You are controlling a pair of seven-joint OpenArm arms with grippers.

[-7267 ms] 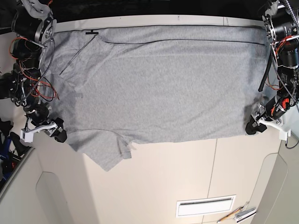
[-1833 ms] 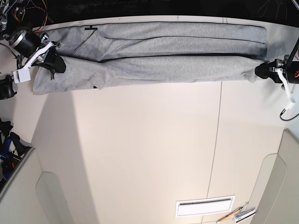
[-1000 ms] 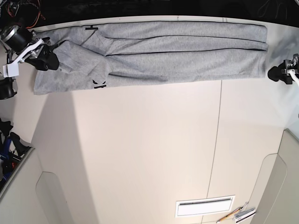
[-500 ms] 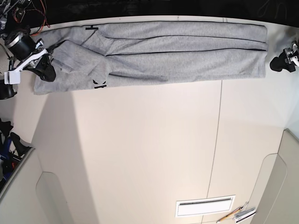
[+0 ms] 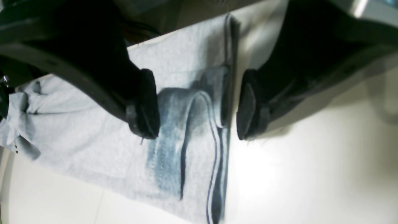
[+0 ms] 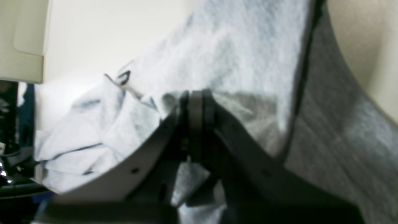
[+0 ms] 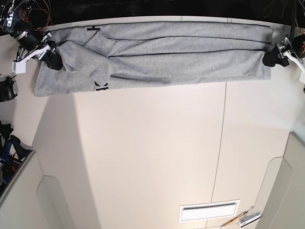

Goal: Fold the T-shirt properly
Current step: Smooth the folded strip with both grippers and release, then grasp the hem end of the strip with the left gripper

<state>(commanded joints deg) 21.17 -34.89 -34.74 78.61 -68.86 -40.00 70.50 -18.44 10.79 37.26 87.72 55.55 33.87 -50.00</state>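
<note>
Between the left gripper's (image 5: 197, 104) wide-parted jaws lies the soft, limp T-shirt's (image 7: 190, 64) layered edge, ungripped; pinch every layer there. Beneath the right gripper (image 7: 56, 62), it bunches; that grip I cannot tell.

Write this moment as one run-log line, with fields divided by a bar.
shirt: folded in strip | left gripper: open at edge | right gripper: closed

Toward five o'clock on the pale table (image 7: 143, 157) lie a white rectangular panel (image 7: 209, 211), a pencil (image 7: 234, 220) and a small grey-and-white object (image 7: 249, 220), while dark clutter with blue parts (image 7: 8, 155) sits at about eight o'clock.
</note>
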